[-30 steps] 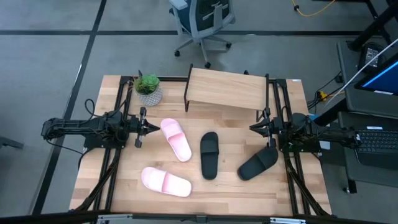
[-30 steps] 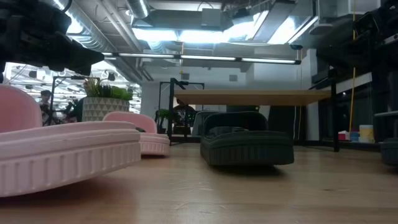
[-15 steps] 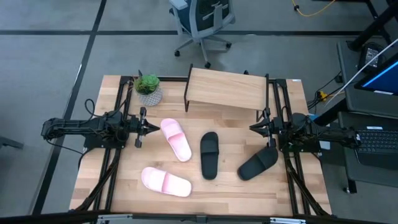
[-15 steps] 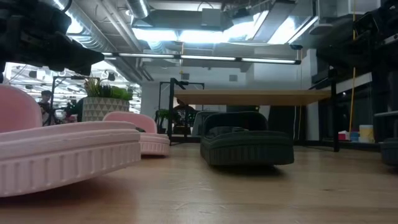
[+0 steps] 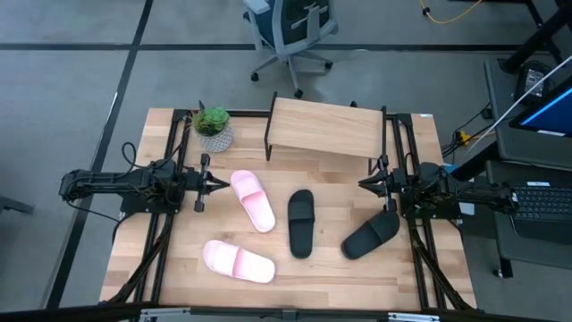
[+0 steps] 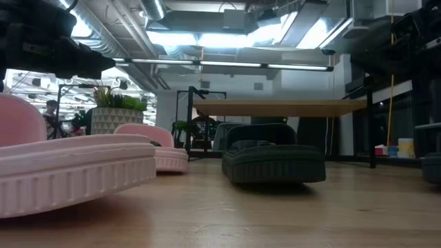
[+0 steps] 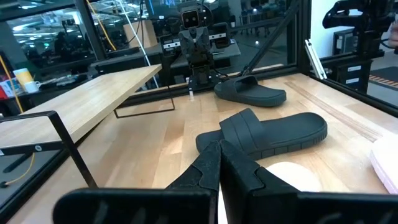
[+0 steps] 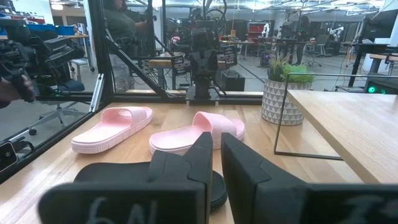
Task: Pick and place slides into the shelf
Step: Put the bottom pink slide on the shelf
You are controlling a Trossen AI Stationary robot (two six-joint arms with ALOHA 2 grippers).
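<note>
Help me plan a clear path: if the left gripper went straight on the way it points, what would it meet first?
Probably the pink slide just ahead of the left gripper; beyond it lies a black slide. Whether it would hit the slide or pass over is unclear.

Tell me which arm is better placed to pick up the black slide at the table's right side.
Probably the right arm: its hand waits just above the black slide, while the left hand sits across the table beside a pink slide.

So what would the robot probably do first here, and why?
Probably the left gripper opens and drops toward the nearest pink slide. All four slides lie on the table, the shelf holds none, and both grippers are shut, holding nothing.
</note>
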